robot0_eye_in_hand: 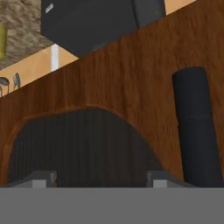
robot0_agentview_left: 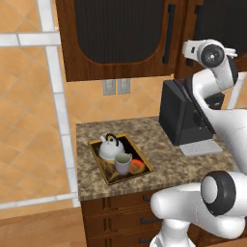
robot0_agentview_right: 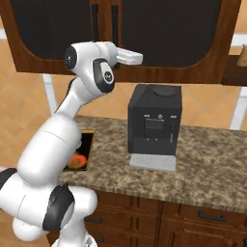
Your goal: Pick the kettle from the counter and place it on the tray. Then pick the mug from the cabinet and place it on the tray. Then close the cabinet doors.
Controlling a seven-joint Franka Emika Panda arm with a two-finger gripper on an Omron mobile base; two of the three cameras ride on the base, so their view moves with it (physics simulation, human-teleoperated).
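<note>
The squat silvery-white kettle (robot0_agentview_left: 110, 147) stands upright at the far end of the tray (robot0_agentview_left: 102, 170), black arched handle up. The grey-beige mug (robot0_agentview_left: 122, 164) stands just in front of it on the same tray, beside the orange-red spot (greenish inside showing). The gold-rimmed tray lies on the speckled counter (robot0_agentview_left: 159, 159) near its left edge. Above, the dark wooden cabinet doors (robot0_agentview_left: 120, 36) appear shut, their black bar handles vertical.

Granite counter (robot0_agentview_left: 159, 169) bears tray (robot0_agentview_left: 97, 155) and coffee machine (robot0_agentview_right: 153, 120).
</note>
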